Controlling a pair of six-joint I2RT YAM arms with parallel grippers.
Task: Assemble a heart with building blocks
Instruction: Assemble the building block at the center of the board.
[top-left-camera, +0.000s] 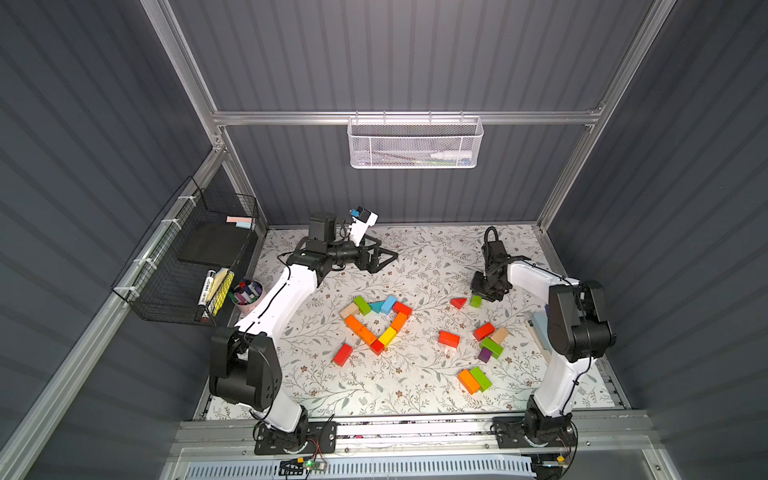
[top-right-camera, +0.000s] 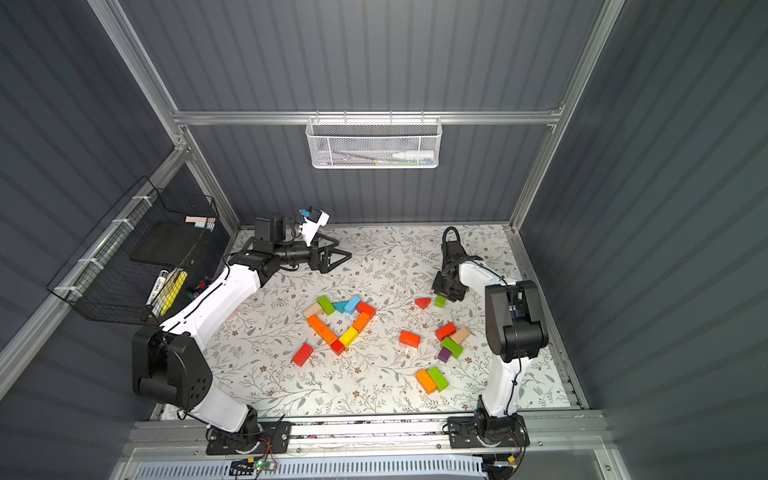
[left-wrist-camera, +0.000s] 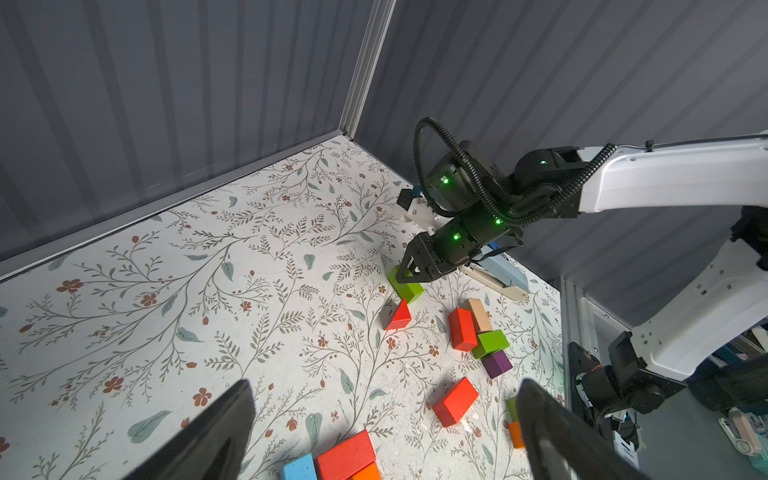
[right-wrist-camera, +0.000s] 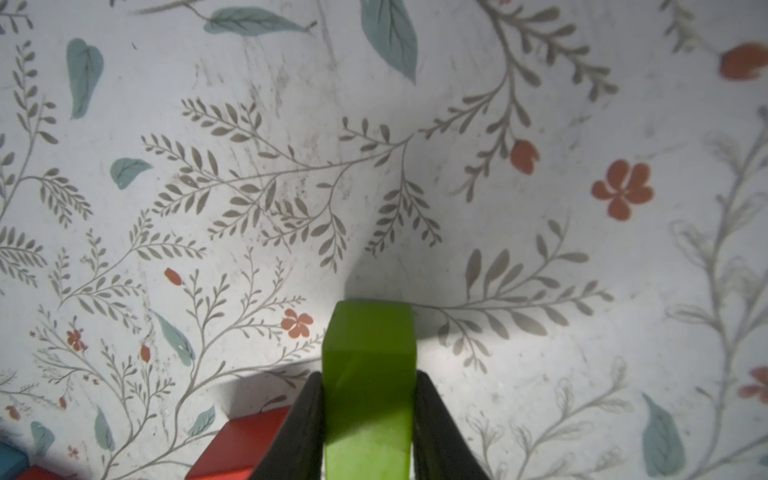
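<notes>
While we pinch the green block (right-wrist-camera: 369, 332) in our right end effector (right-wrist-camera: 368, 376), swinging low could knock the red wedge (top-left-camera: 458, 302) beside it.

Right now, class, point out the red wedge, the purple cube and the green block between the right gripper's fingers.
red wedge (top-left-camera: 458, 302): a top view, middle of it.
purple cube (top-left-camera: 484, 354): a top view, top face.
green block (right-wrist-camera: 369, 365): right wrist view, its lit face.

On the desk (top-left-camera: 316, 386) we find the unfinished heart (top-left-camera: 360, 328) near the middle, with a single brick (top-left-camera: 343, 354) just left of its tip. To the heart's right, a wedge (top-left-camera: 458, 302) lies just beside a cube (top-left-camera: 476, 301) clamped between the right fingers (right-wrist-camera: 299, 428). A cluster (top-left-camera: 491, 345) and a pair (top-left-camera: 475, 379) lie nearer the arms' bases.
</notes>
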